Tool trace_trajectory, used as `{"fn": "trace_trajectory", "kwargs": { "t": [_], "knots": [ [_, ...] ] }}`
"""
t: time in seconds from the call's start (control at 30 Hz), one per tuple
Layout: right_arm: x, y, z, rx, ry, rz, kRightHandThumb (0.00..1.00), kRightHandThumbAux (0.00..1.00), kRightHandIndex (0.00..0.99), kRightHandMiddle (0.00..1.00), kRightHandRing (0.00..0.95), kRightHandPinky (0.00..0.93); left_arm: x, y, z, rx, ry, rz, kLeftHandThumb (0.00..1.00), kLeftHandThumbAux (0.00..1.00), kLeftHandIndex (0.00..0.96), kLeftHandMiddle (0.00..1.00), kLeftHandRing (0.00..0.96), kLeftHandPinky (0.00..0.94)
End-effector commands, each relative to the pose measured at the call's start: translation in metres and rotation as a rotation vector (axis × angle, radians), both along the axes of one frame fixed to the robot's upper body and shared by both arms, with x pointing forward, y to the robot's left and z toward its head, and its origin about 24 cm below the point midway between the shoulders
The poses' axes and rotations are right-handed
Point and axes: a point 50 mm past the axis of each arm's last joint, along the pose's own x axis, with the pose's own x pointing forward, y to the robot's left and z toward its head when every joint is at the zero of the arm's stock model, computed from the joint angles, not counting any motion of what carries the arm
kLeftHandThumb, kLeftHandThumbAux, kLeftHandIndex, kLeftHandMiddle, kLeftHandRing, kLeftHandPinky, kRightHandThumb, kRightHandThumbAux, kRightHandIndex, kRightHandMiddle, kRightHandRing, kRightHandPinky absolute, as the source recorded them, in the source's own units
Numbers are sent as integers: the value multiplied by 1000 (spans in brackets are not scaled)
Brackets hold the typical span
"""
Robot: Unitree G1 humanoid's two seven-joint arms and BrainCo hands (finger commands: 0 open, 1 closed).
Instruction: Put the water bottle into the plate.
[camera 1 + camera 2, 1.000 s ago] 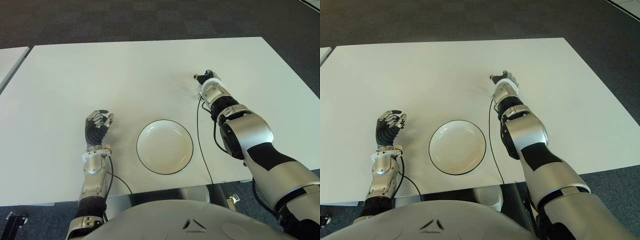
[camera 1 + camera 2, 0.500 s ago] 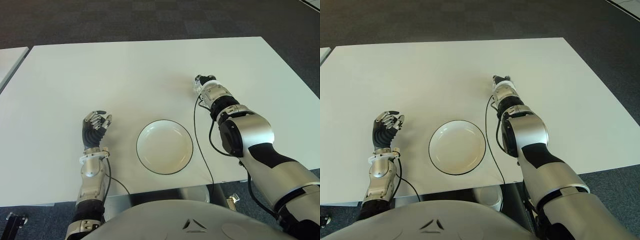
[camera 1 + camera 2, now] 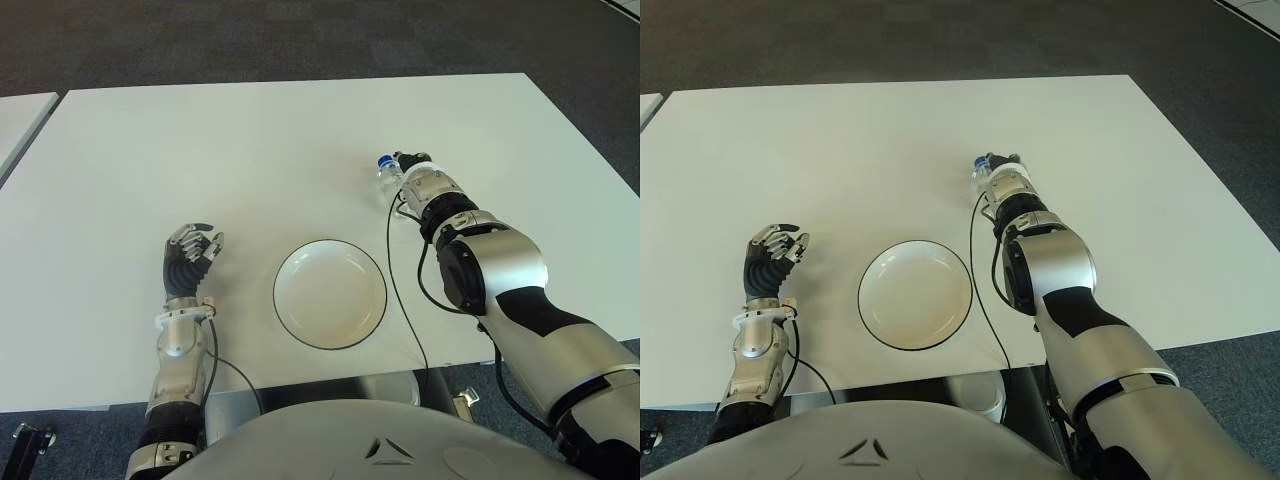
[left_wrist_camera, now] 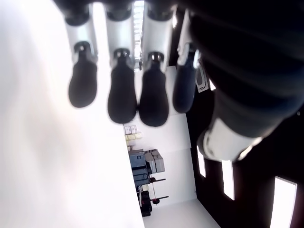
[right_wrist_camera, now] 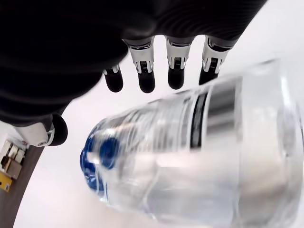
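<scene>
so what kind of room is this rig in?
Probably an office or lab: a plain white table on dark carpet tiles, and the left wrist view shows shelving by a white wall. The table holds only a plate and the bottle at the right hand.

An office or lab: white table (image 3: 250,140) on dark carpet tiles (image 3: 300,40).

White table (image 3: 250,150) carrying round white plate (image 3: 330,293) with dark rim, sitting near front edge at 6 o'clock; dark carpet floor (image 3: 300,40) surrounding table
</scene>
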Motion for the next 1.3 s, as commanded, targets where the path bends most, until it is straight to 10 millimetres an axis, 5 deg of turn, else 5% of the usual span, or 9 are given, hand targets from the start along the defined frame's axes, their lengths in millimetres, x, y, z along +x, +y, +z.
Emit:
{"fn": "trace_trajectory", "kwargs": {
  "t": [0.03,1.3],
  "knots": [
    [-5,1,-9,22,37,-10,395,340,0,0,0,71,-3,1,-3,7,28,-17,704,718,436,709,695,660],
    [-5,0,-9,21,38,-11,395,340,0,0,0,71,-4,2,-2,11,54,-6,704,718,436,712,699,656]
  ]
}}
